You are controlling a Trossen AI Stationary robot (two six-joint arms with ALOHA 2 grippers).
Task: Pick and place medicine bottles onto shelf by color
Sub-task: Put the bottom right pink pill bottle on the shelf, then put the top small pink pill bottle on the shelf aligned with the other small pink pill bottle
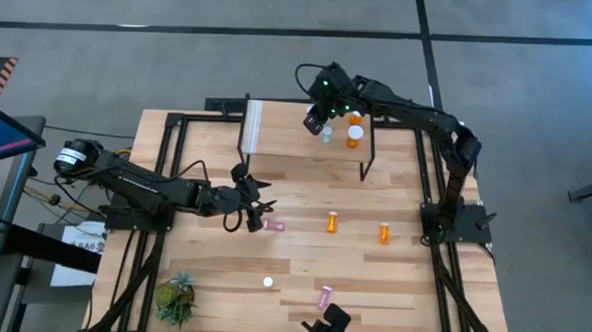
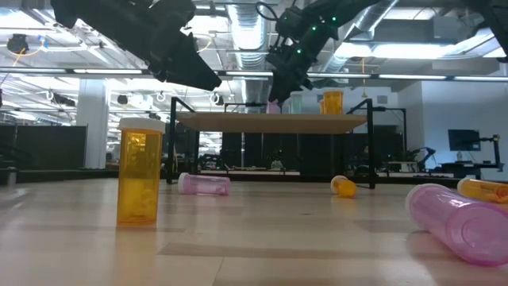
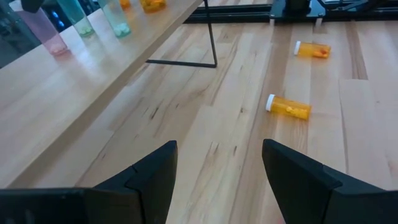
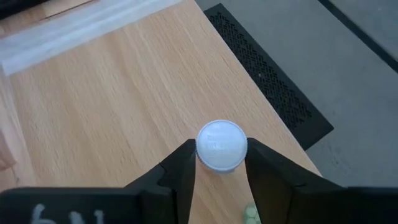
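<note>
Wooden table (image 1: 301, 271) with shelf (image 1: 287, 134), scattered medicine bottles (image 1: 332, 223), plant (image 1: 175, 297).

no legible text — labels, signs, none

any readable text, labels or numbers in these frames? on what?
Nothing reads cleanly.
White marks on the body of the right tool, which grips a pink bottle: cut off at the edge, unreadable.
Dark print on the white sheet left of the table: too small.
Standing orange bottle: no label visible.
</note>
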